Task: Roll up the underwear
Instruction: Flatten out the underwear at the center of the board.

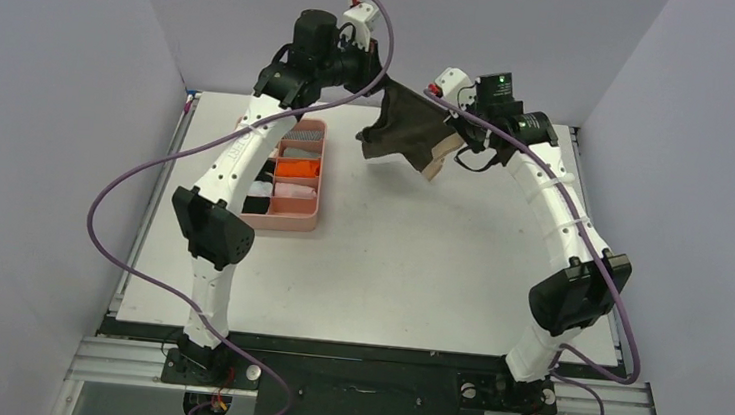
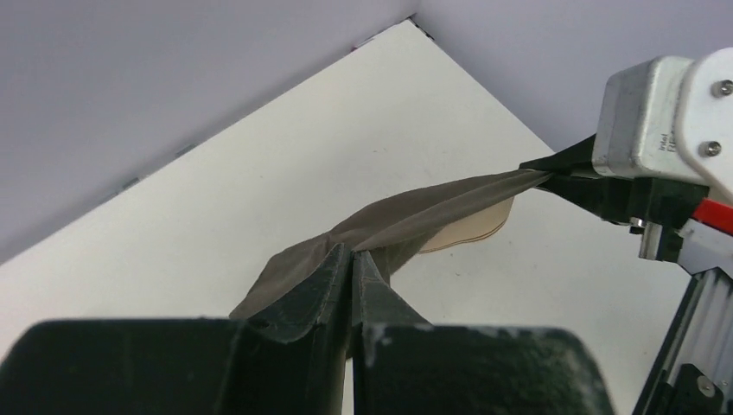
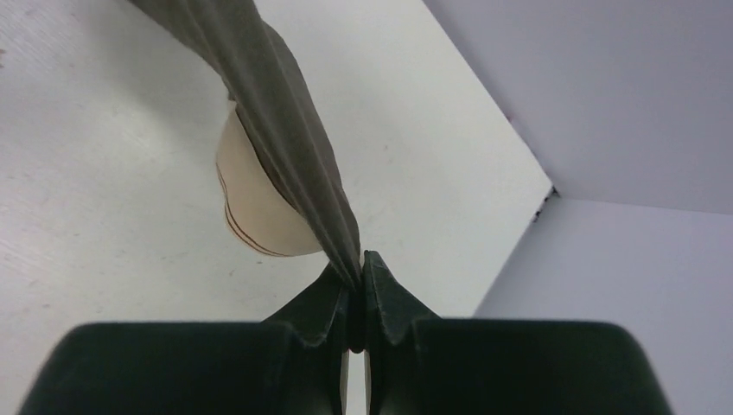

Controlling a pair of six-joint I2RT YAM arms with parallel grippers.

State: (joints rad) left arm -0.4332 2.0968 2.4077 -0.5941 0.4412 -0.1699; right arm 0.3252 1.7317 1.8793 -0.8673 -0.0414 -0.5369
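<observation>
The underwear [image 1: 403,127], dark grey-brown with a beige-tan waistband, hangs in the air above the far part of the table, stretched between both grippers. My left gripper [image 1: 385,81] is shut on its left corner; in the left wrist view the cloth [image 2: 406,220] runs from the left gripper's [image 2: 353,252] closed jaws across to the right gripper. My right gripper [image 1: 449,117] is shut on the other corner. From the right gripper's [image 3: 356,264] jaws the cloth [image 3: 277,130] stretches up and left, and the tan waistband [image 3: 255,207] droops beside it.
A pink tray [image 1: 308,224] with several small rolled cloths stands at the far left of the white table [image 1: 388,270], partly under my left arm. Grey walls close in the back and both sides.
</observation>
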